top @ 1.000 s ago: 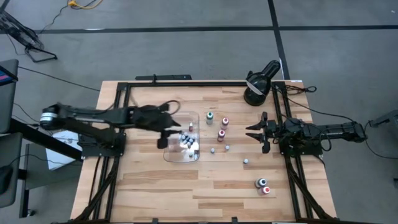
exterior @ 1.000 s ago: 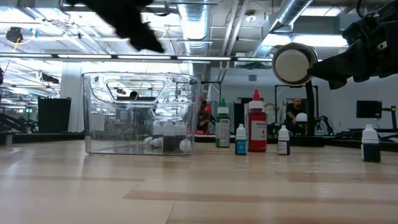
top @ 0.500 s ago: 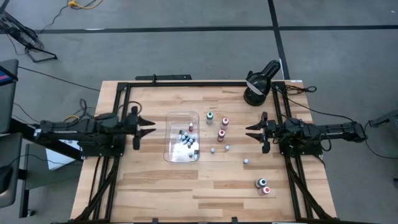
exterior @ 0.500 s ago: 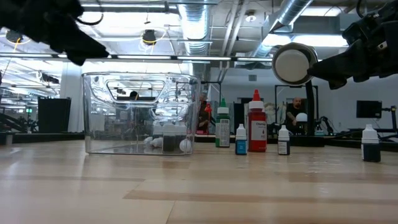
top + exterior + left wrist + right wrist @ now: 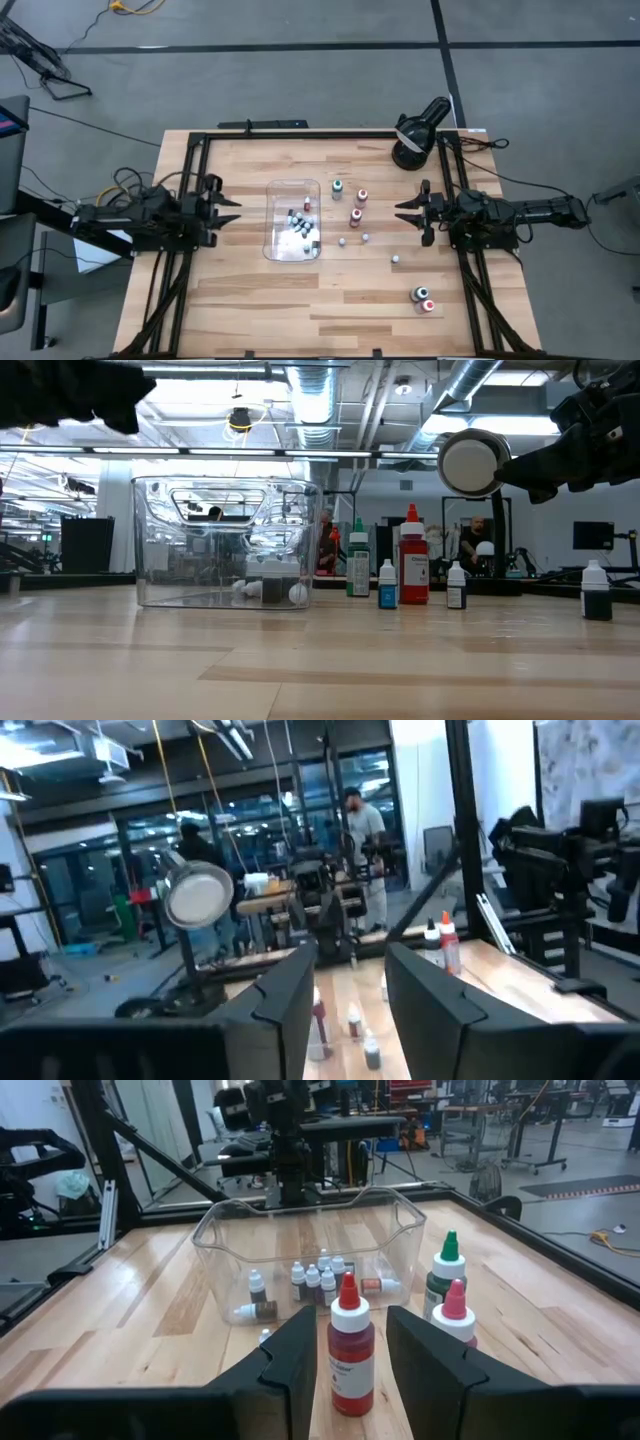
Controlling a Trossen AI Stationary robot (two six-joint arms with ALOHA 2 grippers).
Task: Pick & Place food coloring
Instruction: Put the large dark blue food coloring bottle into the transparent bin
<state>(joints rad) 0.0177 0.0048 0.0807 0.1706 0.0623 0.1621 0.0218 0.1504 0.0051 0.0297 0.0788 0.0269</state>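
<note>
The food coloring bottles are split. Several tiny ones lie inside the clear tray (image 5: 293, 220) (image 5: 310, 1245). Others stand on the wood to its right: a green-capped bottle (image 5: 337, 186) (image 5: 358, 565), red-capped ones (image 5: 355, 215) (image 5: 350, 1350), and small ones as far as the near right pair (image 5: 424, 299). My left gripper (image 5: 232, 210) (image 5: 350, 990) is open at the table's left edge, clear of the tray. My right gripper (image 5: 403, 212) (image 5: 350, 1320) is open at the right side and points at the standing bottles without touching any.
A black round lamp-like device (image 5: 415, 135) (image 5: 470, 460) sits at the far right corner. Black frame rails (image 5: 300, 135) border the table. Bare wood lies along the near side in front of the tray. People and equipment show in the room beyond the table.
My left arm has drawn back from above the tray's left part toward the table's left edge, and its gripper now sits off the tray. The right arm, the tray and the bottles have kept still.
</note>
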